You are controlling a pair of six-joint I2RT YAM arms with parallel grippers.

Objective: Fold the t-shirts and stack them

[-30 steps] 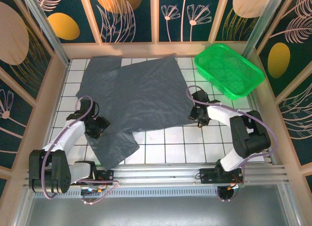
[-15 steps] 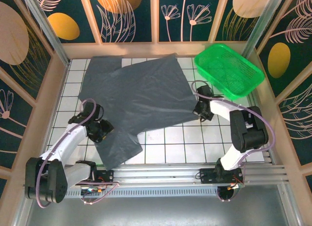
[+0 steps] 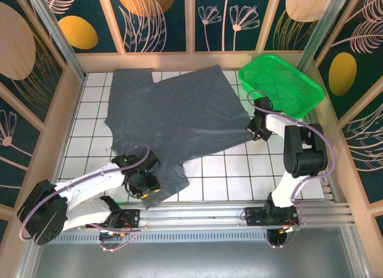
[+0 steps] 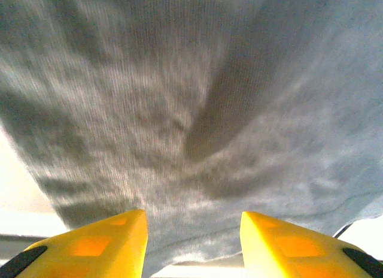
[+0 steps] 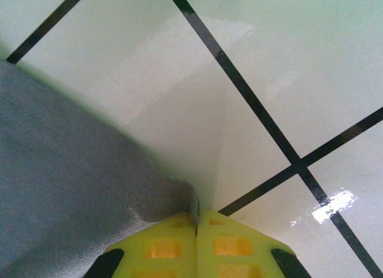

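The dark grey t-shirt [image 3: 173, 119] lies spread open on the white tiled tabletop [image 3: 239, 176]. It covers the middle and reaches toward 11 o'clock, with one flap trailing down toward 7 o'clock. The green basket [image 3: 281, 86] sits at 2 o'clock, just beyond the shirt's far right corner and resting partly on the tabletop's rim.

The left claw [image 3: 145, 183] is at the 7 o'clock flap, low over the fabric. In the left wrist view its yellow fingers [image 4: 108, 245] stand apart, and wrinkled grey cloth [image 4: 197, 110] spans the gap ahead of them.

The right claw [image 3: 257, 131] is at the shirt's 3 o'clock edge, near the basket. In the right wrist view the right claw [image 5: 197, 221] has its fingers pressed together, and a small fold of the shirt's corner [image 5: 179, 197] appears to be pinched at their tips, though the tips hide the contact itself. Bare tile [image 5: 269, 68] lies beyond.
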